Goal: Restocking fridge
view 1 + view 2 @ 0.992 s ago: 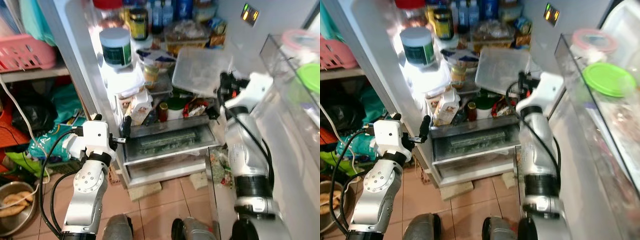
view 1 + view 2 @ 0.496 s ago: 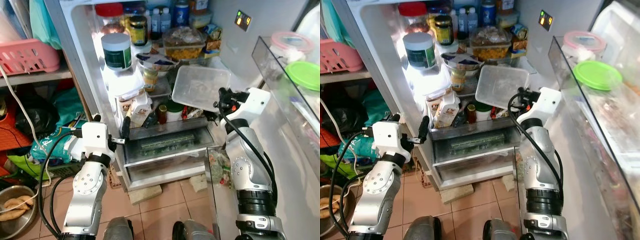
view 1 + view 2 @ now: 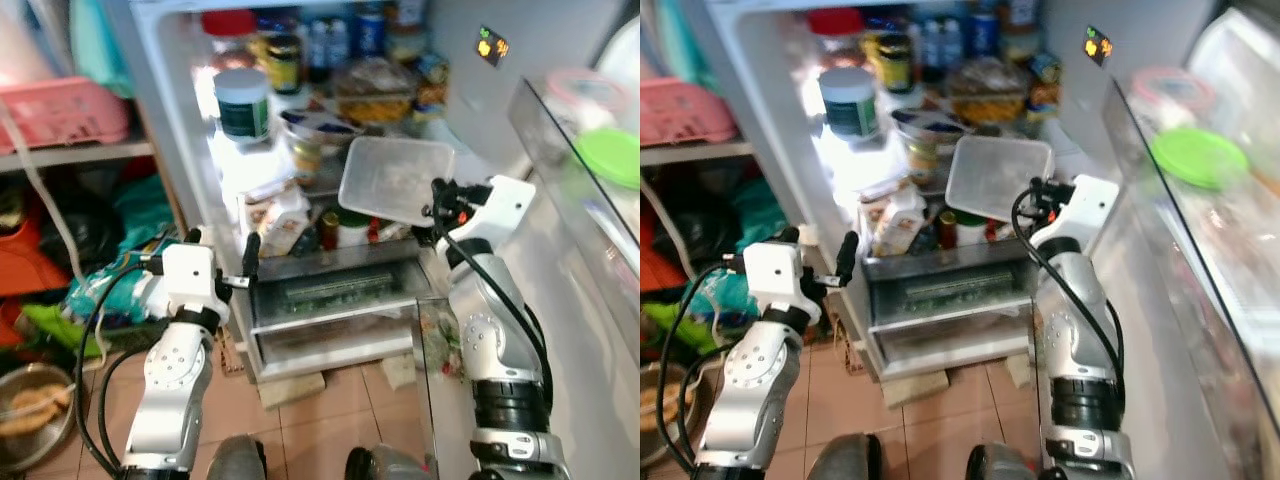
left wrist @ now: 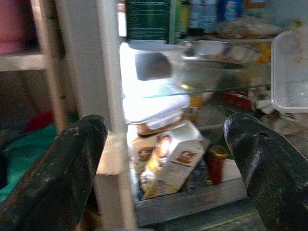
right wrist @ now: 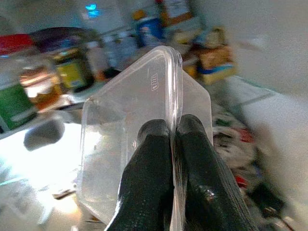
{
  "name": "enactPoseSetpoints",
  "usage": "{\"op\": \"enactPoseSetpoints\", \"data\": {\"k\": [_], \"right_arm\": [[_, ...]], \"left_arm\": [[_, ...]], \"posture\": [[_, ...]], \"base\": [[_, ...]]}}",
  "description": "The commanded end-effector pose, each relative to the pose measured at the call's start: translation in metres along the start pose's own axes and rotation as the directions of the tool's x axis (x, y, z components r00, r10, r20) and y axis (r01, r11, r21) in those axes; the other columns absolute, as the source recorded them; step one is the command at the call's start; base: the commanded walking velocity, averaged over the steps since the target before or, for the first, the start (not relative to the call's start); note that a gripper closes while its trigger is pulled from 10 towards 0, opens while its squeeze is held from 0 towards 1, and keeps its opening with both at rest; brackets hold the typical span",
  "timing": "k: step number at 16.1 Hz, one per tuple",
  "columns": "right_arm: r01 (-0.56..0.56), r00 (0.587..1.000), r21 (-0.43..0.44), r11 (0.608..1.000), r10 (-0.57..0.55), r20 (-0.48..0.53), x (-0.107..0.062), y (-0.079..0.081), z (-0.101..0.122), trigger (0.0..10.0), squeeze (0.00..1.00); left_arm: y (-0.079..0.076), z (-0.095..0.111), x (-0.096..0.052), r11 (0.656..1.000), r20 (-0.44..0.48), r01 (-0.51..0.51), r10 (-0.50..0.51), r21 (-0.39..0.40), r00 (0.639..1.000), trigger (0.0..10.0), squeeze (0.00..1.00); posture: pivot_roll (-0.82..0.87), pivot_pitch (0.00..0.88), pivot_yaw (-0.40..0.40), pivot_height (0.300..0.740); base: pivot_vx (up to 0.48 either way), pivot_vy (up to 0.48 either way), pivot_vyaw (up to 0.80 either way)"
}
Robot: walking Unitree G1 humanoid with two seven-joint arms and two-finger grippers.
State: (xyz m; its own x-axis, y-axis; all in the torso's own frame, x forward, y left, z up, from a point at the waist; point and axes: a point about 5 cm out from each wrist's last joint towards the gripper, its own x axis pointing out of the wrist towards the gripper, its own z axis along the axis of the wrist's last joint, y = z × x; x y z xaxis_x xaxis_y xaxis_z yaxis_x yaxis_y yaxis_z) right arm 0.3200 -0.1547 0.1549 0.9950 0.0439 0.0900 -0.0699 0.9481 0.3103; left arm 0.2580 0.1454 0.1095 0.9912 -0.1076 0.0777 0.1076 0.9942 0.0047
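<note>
Fridge: open fridge (image 3: 180,150) ahead, lit shelves crowded with jars, bottles and cartons; tiled floor below, pink basket (image 3: 70,110) on a shelf at 10 o'clock.
Right gripper: right gripper (image 5: 172,144) is clamped on the rim of the clear plastic container (image 3: 395,178), one finger on each side of the wall.
Container: held tilted in the air before the middle shelves, at about 1 o'clock from the crisper drawer (image 3: 335,285), not yet resting on anything.
Left gripper: left gripper (image 4: 163,163) hovers with fingers spread wide and empty, at 9 o'clock from the drawer, near the fridge's side wall.
Change: over the last second the container has sunk slightly and eased leftward toward the shelves while the head camera shifted; placement looks under way, not finished.
Wrist views: right wrist view shows the grip on the rim, which the eye views hide; left wrist view shows a milk carton (image 4: 168,161) and steel bowl (image 4: 221,52).
</note>
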Motion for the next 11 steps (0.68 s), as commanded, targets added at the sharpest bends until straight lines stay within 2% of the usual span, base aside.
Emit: {"op": "enactPoseSetpoints", "data": {"k": [1,5,7,11], "right_arm": [[-0.022,0.999,-0.006,1.0,0.022,0.029,0.0013,0.0039,0.0092,10.0,0.0],[-0.031,0.999,-0.005,1.0,0.031,0.024,0.0023,0.0045,0.0092,10.0,0.0],[-0.029,0.999,-0.006,1.0,0.029,0.024,0.0029,0.0045,0.0095,10.0,0.0],[-0.034,0.999,-0.005,0.999,0.034,0.017,0.0018,0.0066,0.008,10.0,0.0]], "left_arm": [[0.0002,-0.0015,-0.0009,1.0,-0.007,-0.004,0.004,0.006,1.0,10.0,0.0],[0.0005,-0.0019,0.0003,1.0,-0.007,-0.006,0.006,0.008,1.0,10.0,0.0],[0.0005,-0.0016,0.0008,1.0,-0.005,-0.007,0.007,0.004,1.0,10.0,0.0],[0.0023,-0.0015,-0.0008,1.0,-0.002,-0.024,0.024,-0.013,1.0,10.0,0.0]], "posture": [[0.08,0.011,0.013,0.74],[0.08,0.008,0.011,0.74],[0.08,0.007,0.01,0.74],[0.08,0.013,0.009,0.74]], "base": [[0.0,-0.465,0.61],[0.0,-0.461,0.78],[0.0,-0.454,0.0],[0.0,0.0,0.0]]}}
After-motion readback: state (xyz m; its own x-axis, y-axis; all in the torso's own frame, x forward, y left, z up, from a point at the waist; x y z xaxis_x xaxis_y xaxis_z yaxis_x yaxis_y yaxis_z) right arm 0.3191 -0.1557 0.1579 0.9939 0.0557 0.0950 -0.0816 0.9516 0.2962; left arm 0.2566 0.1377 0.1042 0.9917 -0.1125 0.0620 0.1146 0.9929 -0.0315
